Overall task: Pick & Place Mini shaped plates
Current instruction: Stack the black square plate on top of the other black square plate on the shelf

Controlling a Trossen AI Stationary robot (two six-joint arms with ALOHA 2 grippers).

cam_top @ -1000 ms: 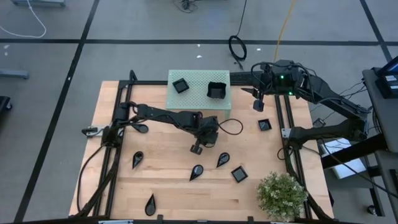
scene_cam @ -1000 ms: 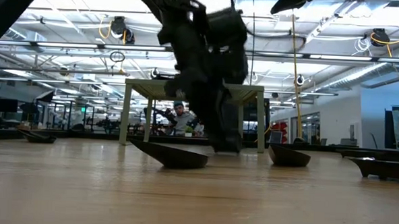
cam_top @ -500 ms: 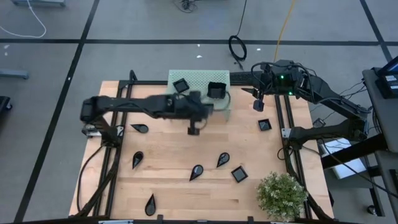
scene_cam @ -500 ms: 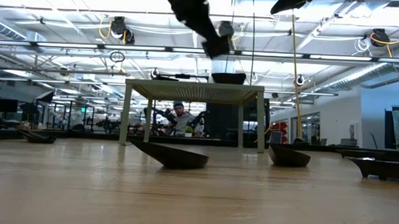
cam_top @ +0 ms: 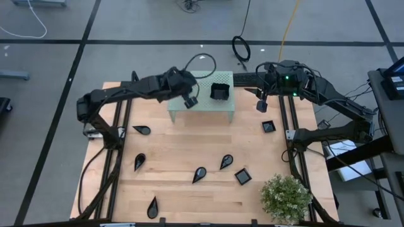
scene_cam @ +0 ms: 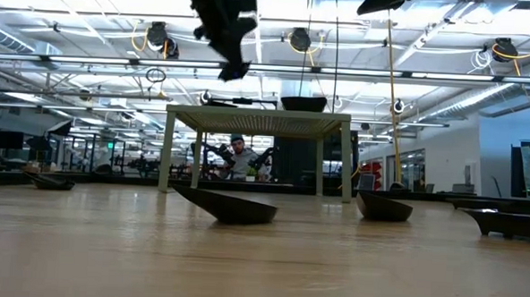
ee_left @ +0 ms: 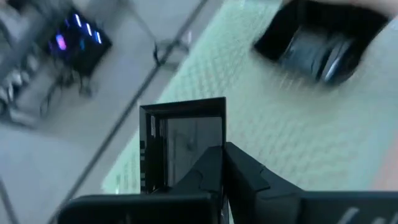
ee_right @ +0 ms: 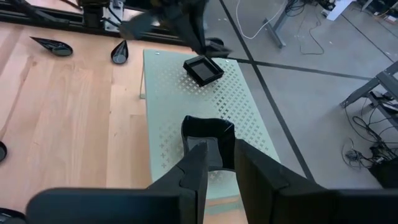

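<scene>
My left gripper point(cam_top: 189, 99) hangs over the left half of the pale green stand point(cam_top: 208, 106), shut on a small square black plate point(ee_left: 183, 146). In the low view it shows high above the stand top as the left gripper point(scene_cam: 227, 39). On the stand rest a second square plate point(ee_right: 203, 70) and a deeper wavy-edged dish point(cam_top: 219, 91). My right gripper point(cam_top: 262, 104) waits off the stand's right end. Its fingers are a narrow gap apart and hold nothing. Several teardrop plates, such as the teardrop plate point(cam_top: 226, 162), and two square plates point(cam_top: 243, 176) point(cam_top: 269, 126) lie flat on the table. My left gripper pinches the square plate by one side wall point(ee_left: 219, 134) between its two fingers point(ee_left: 242, 171). The plate is lifted clear, in the air over the stand. Whether one finger is inside the plate cannot be told.
A potted plant point(cam_top: 286, 197) stands at the table's near right corner. Black frame rails point(cam_top: 120, 120) run along both sides of the wooden top. The stand sits at the far edge, and a person shows beyond it in the low view.
My left gripper, shut on the square plate, has risen from the middle of the table. It has carried the plate toward the far edge and slightly left, and now it is above the stand's left part. The plate is lifted clear of the wood.
</scene>
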